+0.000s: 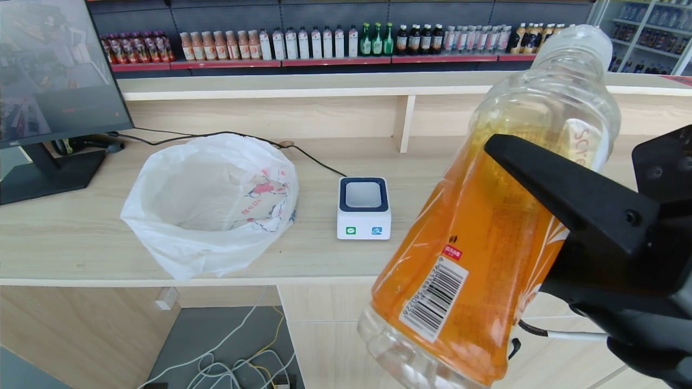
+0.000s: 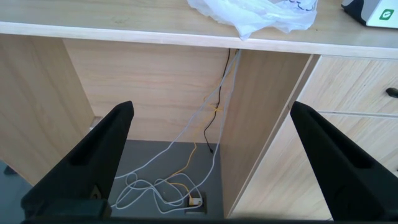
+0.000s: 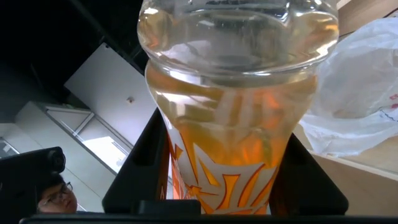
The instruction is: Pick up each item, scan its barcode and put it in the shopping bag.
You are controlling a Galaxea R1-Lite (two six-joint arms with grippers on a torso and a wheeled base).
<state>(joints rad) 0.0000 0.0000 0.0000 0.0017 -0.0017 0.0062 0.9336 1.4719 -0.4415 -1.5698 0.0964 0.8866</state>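
right gripper (image 3: 227, 177) is clamped on the bottle (image 1: 486, 243), one black finger on each side of its body. we see the bottle held up in the air at the robot's right, on the near side of the surface (image 1: 65, 237) and off to the right of the scanner (image 1: 363, 208), not over it. the bottle is tilted, with the cap end up and away and the base down and nearer. it holds an orange drink and the top part is clear. the barcode (image 1: 435, 297) sits low on the label and faces the head camera.

the shopping bag (image 1: 211, 200) is white plastic and lies on the surface with its mouth open, left of the scanner, near it but apart. the scanner is a small white box with a dark-framed window facing up. a black cable (image 1: 216, 134) runs along the back of the surface behind the bag. a monitor (image 1: 54, 70) stands at the far left of the surface. a shelf (image 1: 335, 60) of bottled drinks runs along the back wall.

left gripper (image 2: 211, 109) has its fingers wide apart with nothing between them. it sits low, at about the height of the surface, facing the open cabinet bay where loose cables (image 2: 168, 186) lie on the floor (image 2: 155, 155).
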